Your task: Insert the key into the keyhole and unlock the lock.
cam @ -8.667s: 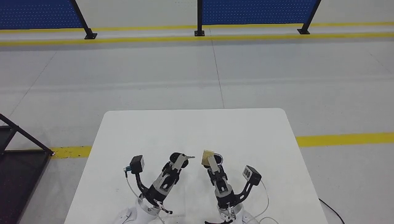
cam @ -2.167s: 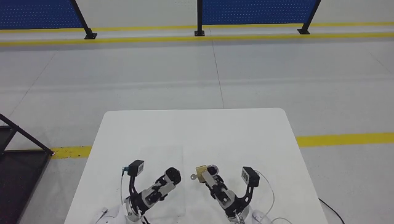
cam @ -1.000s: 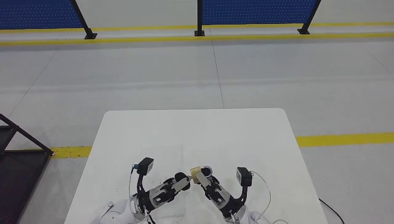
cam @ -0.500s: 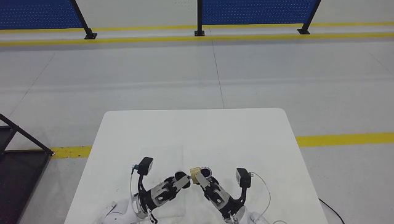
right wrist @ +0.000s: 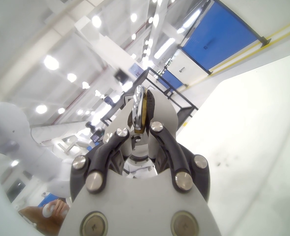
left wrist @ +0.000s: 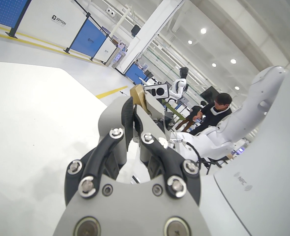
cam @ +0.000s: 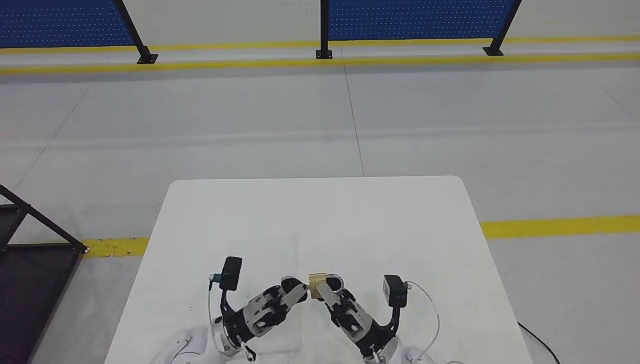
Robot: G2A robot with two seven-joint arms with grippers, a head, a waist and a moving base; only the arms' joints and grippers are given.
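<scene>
Top view: brass padlock [cam: 316,283] over white desk [cam: 320,214], near its robot-side edge, well apart from far and side edges.
Right jaws: grasping padlock.
Left jaws: clenched, just beside padlock; contents hidden.

The lock [right wrist: 140,124] has a dull yellow brass body and a mirror-bright chromed shackle [right wrist: 137,99]. The left gripper [left wrist: 134,110] and right gripper [right wrist: 142,104] both wear smooth matt grey shells, black linkage arms with a slight sheen, polished metal screws, and ribbed black rubber pads [left wrist: 128,119] lining the jaws. The key, pinched between the left pads, is too hidden to judge. The worktop [left wrist: 24,104] is smooth matt white, faintly speckled.
</scene>
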